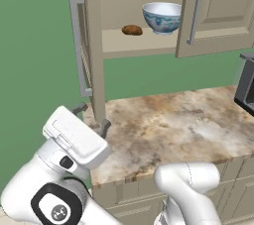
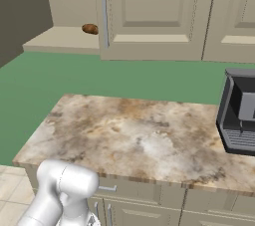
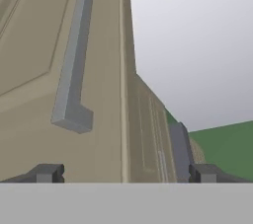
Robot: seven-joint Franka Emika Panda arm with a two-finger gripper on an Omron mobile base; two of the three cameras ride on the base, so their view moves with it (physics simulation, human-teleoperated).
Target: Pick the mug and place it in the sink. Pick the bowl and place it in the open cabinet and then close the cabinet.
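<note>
Spread wide and empty, the gripper hung by the open left door of the cabinet, apparently lined up to push it shut, because the bowl already sat on the shelf beside a brown lump.

We see the bowl on the shelf in the cabinet, a lump to its left, above the table; an appliance stands far right.
</note>
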